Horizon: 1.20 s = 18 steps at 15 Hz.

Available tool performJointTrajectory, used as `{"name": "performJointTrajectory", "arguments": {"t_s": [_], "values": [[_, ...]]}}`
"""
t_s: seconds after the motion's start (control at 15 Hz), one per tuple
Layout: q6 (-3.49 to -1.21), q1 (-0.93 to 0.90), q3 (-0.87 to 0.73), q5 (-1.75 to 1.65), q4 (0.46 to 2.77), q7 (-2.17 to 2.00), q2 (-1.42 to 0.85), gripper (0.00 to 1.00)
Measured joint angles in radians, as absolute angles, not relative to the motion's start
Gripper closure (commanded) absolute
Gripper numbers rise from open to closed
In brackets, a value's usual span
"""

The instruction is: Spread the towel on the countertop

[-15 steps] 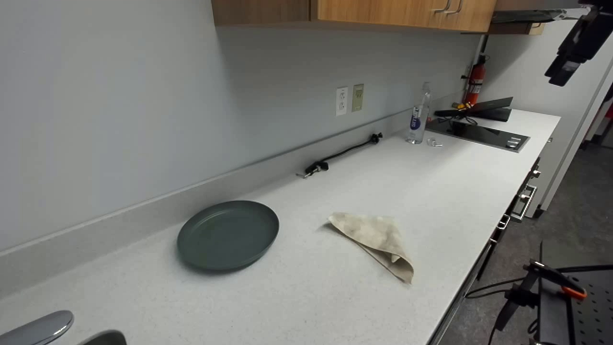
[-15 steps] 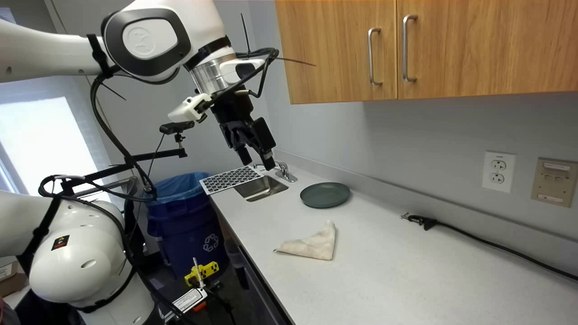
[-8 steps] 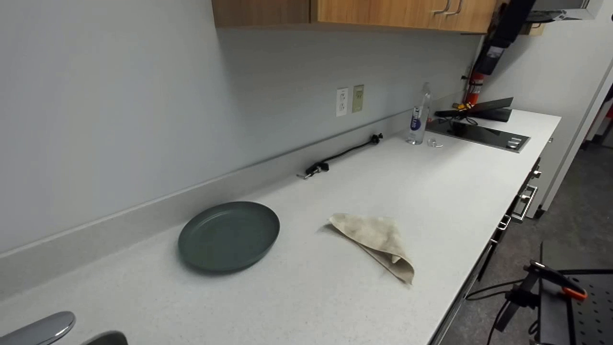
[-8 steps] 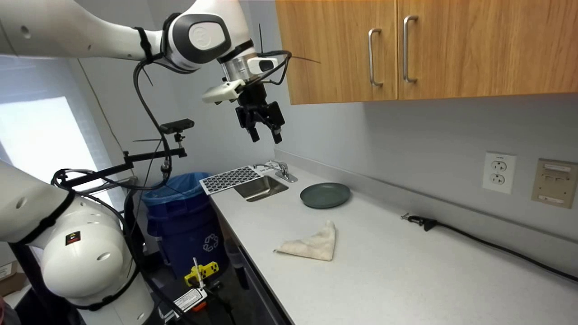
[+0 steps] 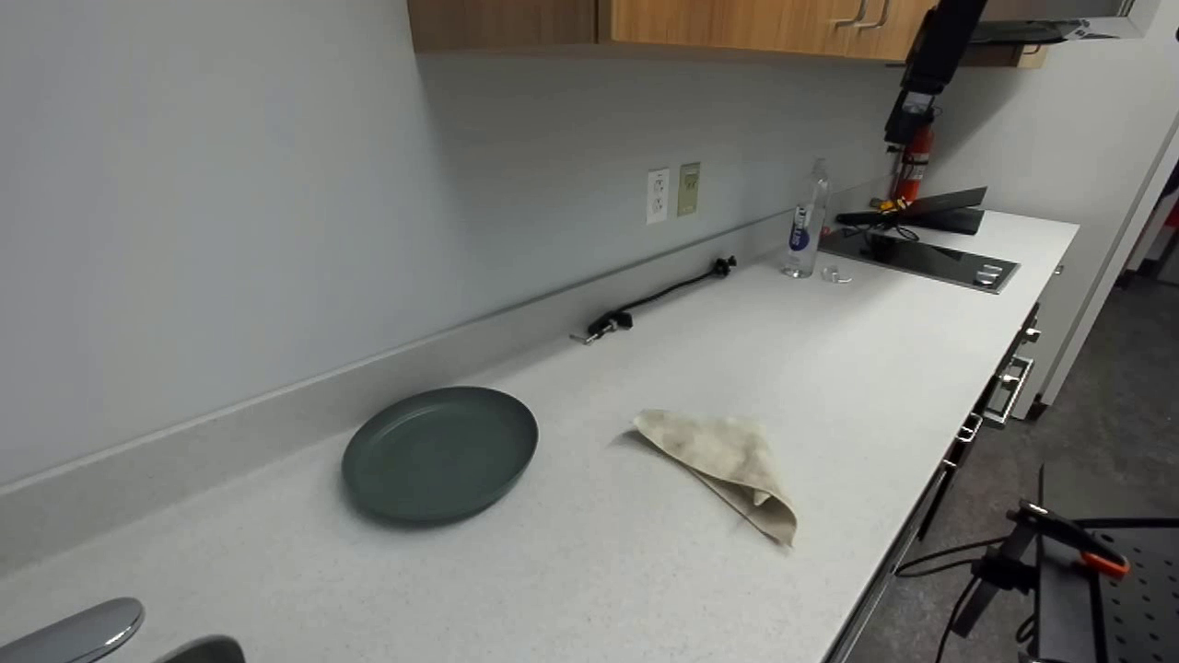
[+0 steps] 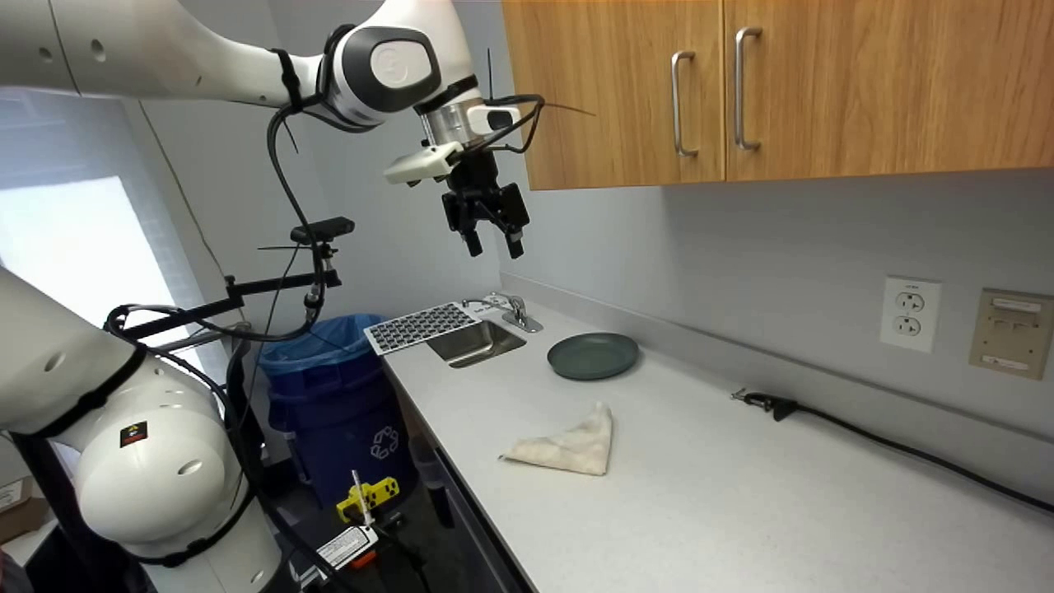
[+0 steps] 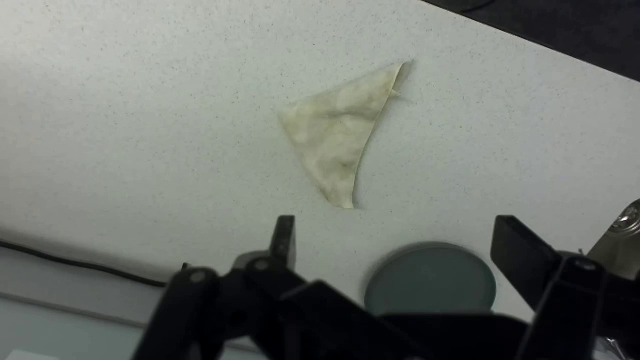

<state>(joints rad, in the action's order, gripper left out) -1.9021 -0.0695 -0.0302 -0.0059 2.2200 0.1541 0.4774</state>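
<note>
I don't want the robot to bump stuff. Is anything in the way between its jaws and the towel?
Nothing visible is. The wrist view shows the towel unblocked; the dark green plate sits apart from it.

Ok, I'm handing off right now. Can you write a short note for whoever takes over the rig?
Claw: the black two-fingered claw is open, holding nothing, raised above the speckled white countertop.
Things: the beige cloth towel lies folded in a rough triangle on it, apart from the round dark green plate.
Done: the towel is on the countertop, but not yet spread.
Left: lower to the towel, grip a loose edge, probably the top layer, and open it flat.
</note>
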Motion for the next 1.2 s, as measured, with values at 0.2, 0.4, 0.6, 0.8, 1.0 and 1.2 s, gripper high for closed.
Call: {"name": "performJointTrajectory", "arguments": {"t_s": [0.2,0.4,0.6,0.8,1.0,1.2], "values": [[-1.9,-0.067,-0.025,-0.015,2.226,0.154,0.472,0.0],[-1.966,-0.067,-0.009,-0.015,2.284,0.15,0.432,0.0],[-2.07,-0.068,0.012,-0.011,2.348,0.133,0.362,0.0],[-2.149,-0.07,0.03,-0.009,2.386,0.112,0.278,0.0],[-2.182,-0.07,0.04,-0.01,2.393,0.098,0.204,0.0],[-2.182,-0.07,0.04,-0.01,2.391,0.098,0.204,0.0]]}}
